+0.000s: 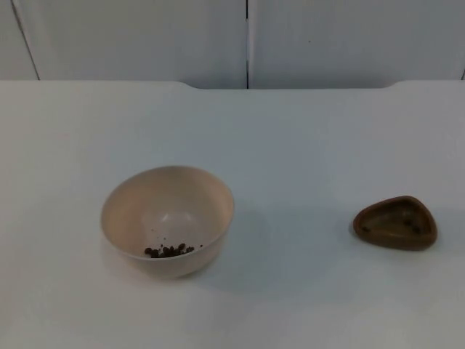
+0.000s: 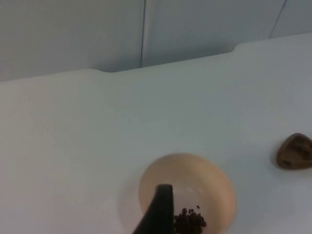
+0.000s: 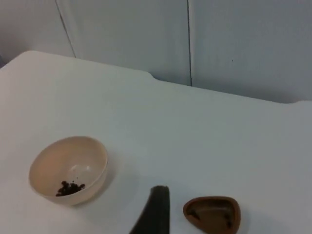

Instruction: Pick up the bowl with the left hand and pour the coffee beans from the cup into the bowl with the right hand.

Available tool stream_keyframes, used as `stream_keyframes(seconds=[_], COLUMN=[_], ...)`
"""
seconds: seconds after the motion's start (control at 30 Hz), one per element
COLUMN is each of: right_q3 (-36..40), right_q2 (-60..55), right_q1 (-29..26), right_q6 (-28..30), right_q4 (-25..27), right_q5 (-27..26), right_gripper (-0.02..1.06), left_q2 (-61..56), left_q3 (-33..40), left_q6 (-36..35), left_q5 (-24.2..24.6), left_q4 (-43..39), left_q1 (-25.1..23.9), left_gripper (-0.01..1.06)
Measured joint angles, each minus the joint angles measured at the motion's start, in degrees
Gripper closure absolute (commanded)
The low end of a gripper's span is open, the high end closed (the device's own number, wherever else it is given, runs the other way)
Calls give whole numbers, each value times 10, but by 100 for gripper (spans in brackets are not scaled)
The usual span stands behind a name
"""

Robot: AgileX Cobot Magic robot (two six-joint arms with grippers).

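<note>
We see the cream bowl standing upright on the white worktop, a small heap of coffee beans lying inside it, and the brown cup resting well apart to its right. The left tool hangs high up, well short of the bowl, and the right tool high up, well away from the cup. We cannot tell whether either tool is wide or narrow.

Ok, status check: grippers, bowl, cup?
Beans in bowl, on table. Cup apart, upright. Left fingertip high, away from bowl, right fingertip high, away from cup.
</note>
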State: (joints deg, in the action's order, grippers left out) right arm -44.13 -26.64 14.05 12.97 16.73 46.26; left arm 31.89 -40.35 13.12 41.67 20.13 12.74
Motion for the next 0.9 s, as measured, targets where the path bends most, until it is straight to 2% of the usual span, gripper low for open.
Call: stream_keyframes(seconds=[0.3, 0.53, 0.9], right_q3=[53, 93, 114], right_q2=[82, 158, 260], right_q1=[0, 0, 0], right_q6=[0, 0, 0], right_q4=[0, 0, -16], right_q5=[43, 51, 69], right_gripper=[26, 26, 26], left_q2=[-82, -151, -227], left_q3=[7, 7, 9], left_q6=[0, 0, 0], left_q5=[68, 118, 161], left_q4=[-15, -35, -70], left_q1=[0, 0, 0], left_gripper=[24, 24, 24])
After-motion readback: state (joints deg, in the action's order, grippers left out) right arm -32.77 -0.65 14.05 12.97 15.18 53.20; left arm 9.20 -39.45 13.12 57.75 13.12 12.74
